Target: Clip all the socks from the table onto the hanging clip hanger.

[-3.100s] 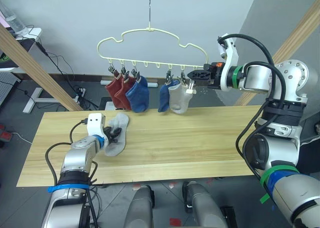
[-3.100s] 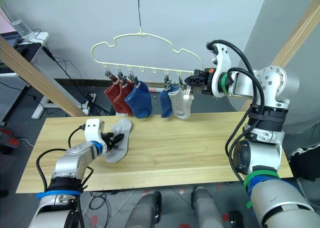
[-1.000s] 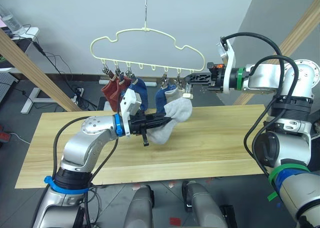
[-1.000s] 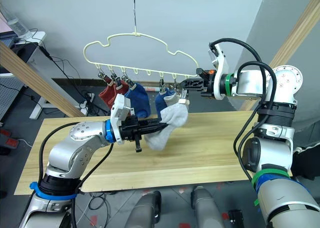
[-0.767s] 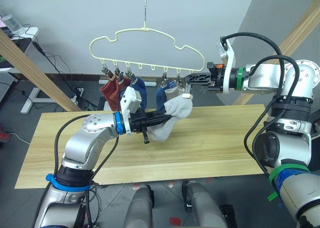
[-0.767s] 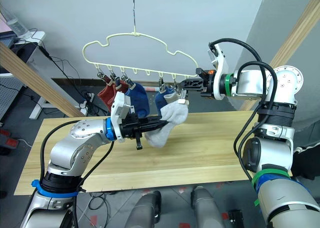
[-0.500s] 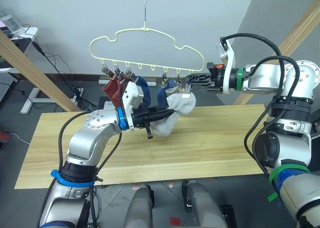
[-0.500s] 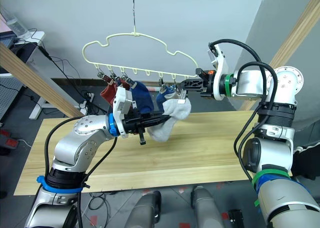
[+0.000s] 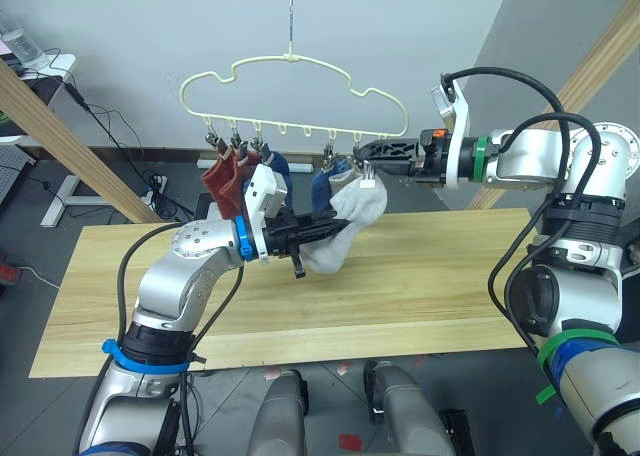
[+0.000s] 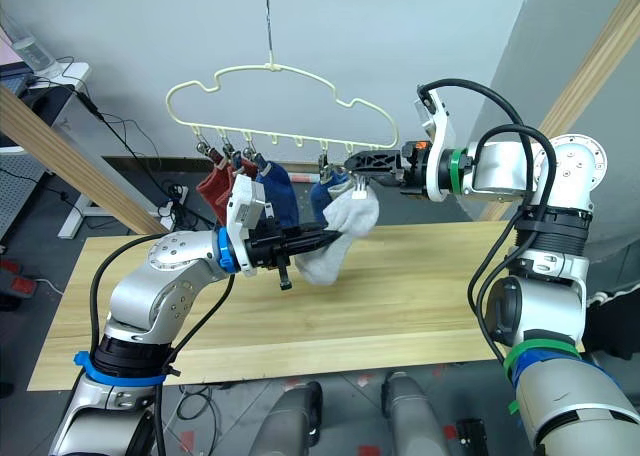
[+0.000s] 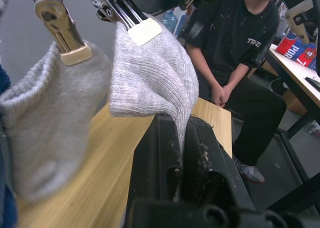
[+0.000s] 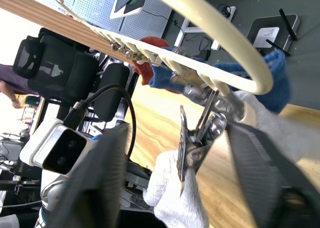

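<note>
At centre frame, the left gripper (image 11: 182,138) pinches a ribbed grey sock (image 9: 345,226) under the pale wire hanger (image 9: 290,86); the right gripper (image 9: 365,154) fingers spread around a metal clip (image 12: 197,138).

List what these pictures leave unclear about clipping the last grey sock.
- Clip bite: in the left wrist view the last clip touches the grey sock, but whether it has closed on the cloth is unclear.
- Right gripper: head views too small to show the finger gap.
- Red socks: partly hidden behind the left arm.
</note>
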Controlling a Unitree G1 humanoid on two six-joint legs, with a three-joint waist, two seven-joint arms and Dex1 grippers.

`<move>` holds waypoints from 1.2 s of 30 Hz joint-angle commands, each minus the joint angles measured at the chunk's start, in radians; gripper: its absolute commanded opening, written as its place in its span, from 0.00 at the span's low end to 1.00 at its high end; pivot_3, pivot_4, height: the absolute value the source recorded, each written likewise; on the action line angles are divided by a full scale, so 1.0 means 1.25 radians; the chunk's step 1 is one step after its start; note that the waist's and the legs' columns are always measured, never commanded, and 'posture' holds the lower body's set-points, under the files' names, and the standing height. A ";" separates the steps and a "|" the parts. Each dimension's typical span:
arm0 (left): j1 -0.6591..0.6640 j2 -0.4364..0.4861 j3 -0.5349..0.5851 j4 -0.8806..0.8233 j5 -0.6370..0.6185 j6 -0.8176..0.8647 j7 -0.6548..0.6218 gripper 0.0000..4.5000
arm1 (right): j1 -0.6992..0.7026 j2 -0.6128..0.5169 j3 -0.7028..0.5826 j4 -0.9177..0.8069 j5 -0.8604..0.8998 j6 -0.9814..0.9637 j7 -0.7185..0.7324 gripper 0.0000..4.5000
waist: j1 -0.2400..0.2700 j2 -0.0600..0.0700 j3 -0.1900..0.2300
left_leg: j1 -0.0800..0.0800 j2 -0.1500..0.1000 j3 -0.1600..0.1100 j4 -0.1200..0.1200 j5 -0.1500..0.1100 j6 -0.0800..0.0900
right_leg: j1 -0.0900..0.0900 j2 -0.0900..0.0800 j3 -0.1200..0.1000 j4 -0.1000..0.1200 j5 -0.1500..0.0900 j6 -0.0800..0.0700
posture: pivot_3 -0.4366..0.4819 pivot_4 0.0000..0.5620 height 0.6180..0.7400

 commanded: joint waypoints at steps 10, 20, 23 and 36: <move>0.027 -0.049 -0.008 -0.045 -0.004 0.015 0.062 0.16 | 0.515 -0.326 0.279 -0.720 -0.494 -0.685 0.315 1.00 | 0.005 0.000 0.000 | -0.005 -0.001 -0.002 0.001 0.000 0.000 | -0.002 -0.002 0.000 -0.002 -0.003 0.007 | 0.41 0.49 1.00; 0.029 -0.004 0.039 -0.036 -0.001 -0.002 0.040 0.79 | 0.626 -0.306 0.270 -0.712 -0.588 -0.875 0.444 1.00 | -0.019 0.000 0.000 | 0.008 0.000 0.001 0.002 0.001 0.000 | 0.006 0.001 0.004 0.002 -0.002 0.009 | 0.39 0.46 1.00; 0.061 0.034 0.078 -0.062 -0.002 -0.024 0.030 0.99 | 0.648 -0.303 0.270 -0.711 -0.594 -0.918 0.489 1.00 | -0.018 0.000 0.000 | 0.008 0.000 0.001 0.002 0.001 0.001 | 0.006 0.002 0.004 0.002 -0.002 0.010 | 0.41 0.45 1.00; 0.450 0.116 0.364 -0.320 0.035 0.018 0.247 1.00 | 0.696 -0.236 0.296 -0.646 -0.631 -1.040 0.589 1.00 | 0.005 -0.002 -0.001 | 0.008 0.003 0.003 0.002 0.001 0.001 | 0.007 -0.002 0.005 -0.001 -0.001 0.010 | 0.53 0.40 1.00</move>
